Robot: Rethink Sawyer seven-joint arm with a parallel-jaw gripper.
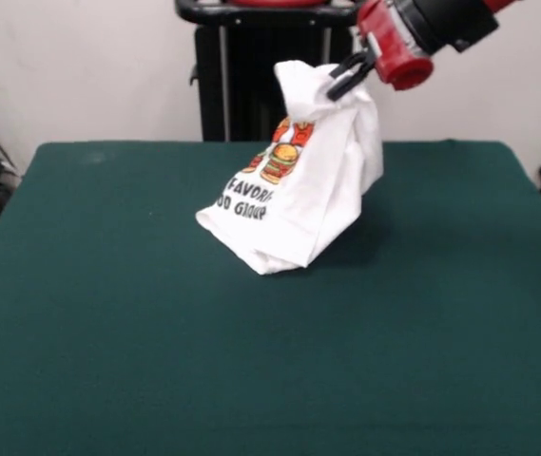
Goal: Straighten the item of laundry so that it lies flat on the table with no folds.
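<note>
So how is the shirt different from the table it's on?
The shirt is white with bright food prints and black lettering; the table is plain dark green. The shirt is small, the table far larger. The shirt hangs bunched from the gripper, its lower end touching the table, which lies flat. Both look like cloth.

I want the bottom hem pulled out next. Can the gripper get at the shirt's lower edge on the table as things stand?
Probably not right now: the gripper is shut on the top of the shirt, holding it up. The lower edge rests on the table with nothing around it, so the way is free once it lets go.
</note>
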